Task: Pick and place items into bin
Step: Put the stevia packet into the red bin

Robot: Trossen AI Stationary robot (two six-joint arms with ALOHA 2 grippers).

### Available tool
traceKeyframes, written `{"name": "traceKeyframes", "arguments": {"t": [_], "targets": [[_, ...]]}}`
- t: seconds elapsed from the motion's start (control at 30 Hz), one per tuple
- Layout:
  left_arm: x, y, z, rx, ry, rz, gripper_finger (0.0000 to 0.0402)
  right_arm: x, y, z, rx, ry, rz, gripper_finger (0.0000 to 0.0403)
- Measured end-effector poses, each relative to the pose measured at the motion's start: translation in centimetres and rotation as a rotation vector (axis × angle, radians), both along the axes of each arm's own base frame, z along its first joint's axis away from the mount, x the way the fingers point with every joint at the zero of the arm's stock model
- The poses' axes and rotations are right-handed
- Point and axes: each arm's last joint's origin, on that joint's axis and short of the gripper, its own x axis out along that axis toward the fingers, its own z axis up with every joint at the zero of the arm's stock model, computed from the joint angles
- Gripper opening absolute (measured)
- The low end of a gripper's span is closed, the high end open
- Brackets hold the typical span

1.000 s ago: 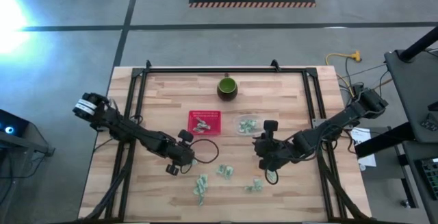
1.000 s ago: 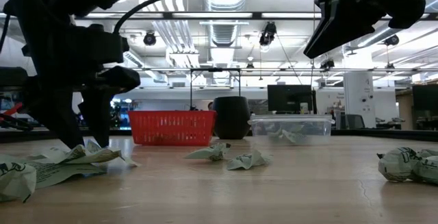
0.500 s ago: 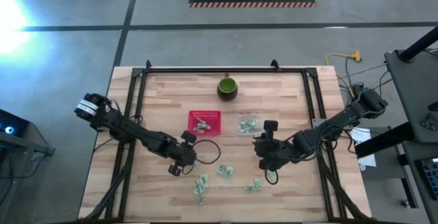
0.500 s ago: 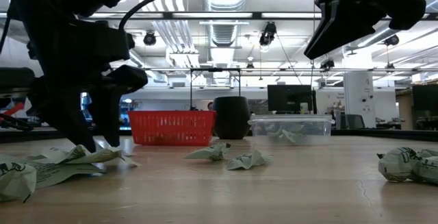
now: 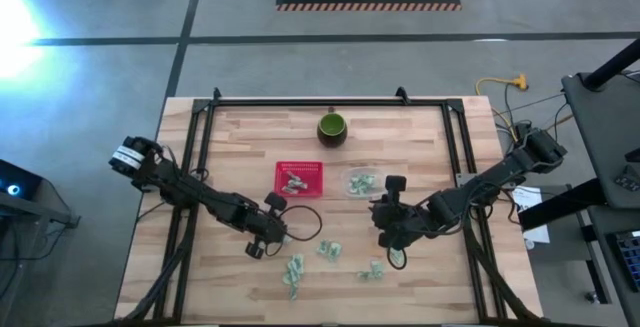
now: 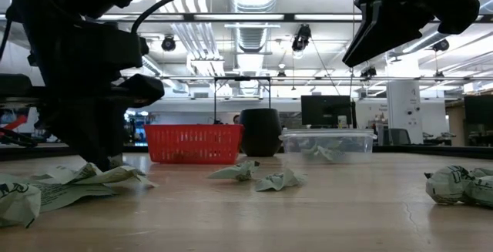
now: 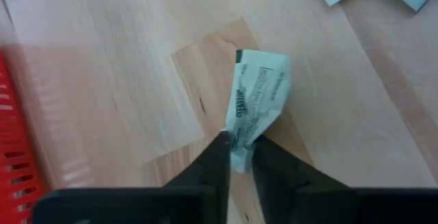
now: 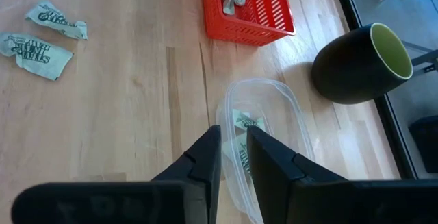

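Several pale green-and-white wrapped pieces lie loose on the near half of the table (image 5: 328, 251) (image 6: 269, 179). My left gripper (image 5: 273, 230) (image 7: 238, 157) is down at the table and shut on one such piece (image 7: 256, 101). More pieces lie in the red basket (image 5: 299, 178) and in a clear tub (image 5: 362, 181) (image 8: 267, 135). My right gripper (image 5: 382, 214) (image 8: 234, 152) hangs shut above the table, just near of the tub, holding nothing. My left gripper pinches the wrapped piece by one crumpled end (image 7: 239, 142) between its two fingers. The fingers come from above, pointing down. The rest of the piece lies flat on the wood beyond the fingertips.
A dark green cup (image 5: 332, 127) (image 8: 363, 59) stands near the far edge, behind the basket and tub. Other pieces lie near the front edge (image 5: 293, 272) (image 5: 372, 270), and two more in front of the basket (image 8: 37, 46) and tub. A black frame rail runs along the table's sides.
My left gripper has shifted a little toward the table's right edge, low over the wood, and its fingers, apart one second ago, have shut on the end of a wrapped piece.
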Motion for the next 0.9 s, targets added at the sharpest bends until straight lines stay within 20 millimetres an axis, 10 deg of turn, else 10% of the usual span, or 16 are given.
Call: {"name": "traceKeyframes", "arguments": {"t": [0.9], "targets": [[1.2,3.7,6.9,0.337,-0.324,0.257,0.0008,0.0,0.0,-0.1,-0.002,0.003,-0.001,0.0057]]}}
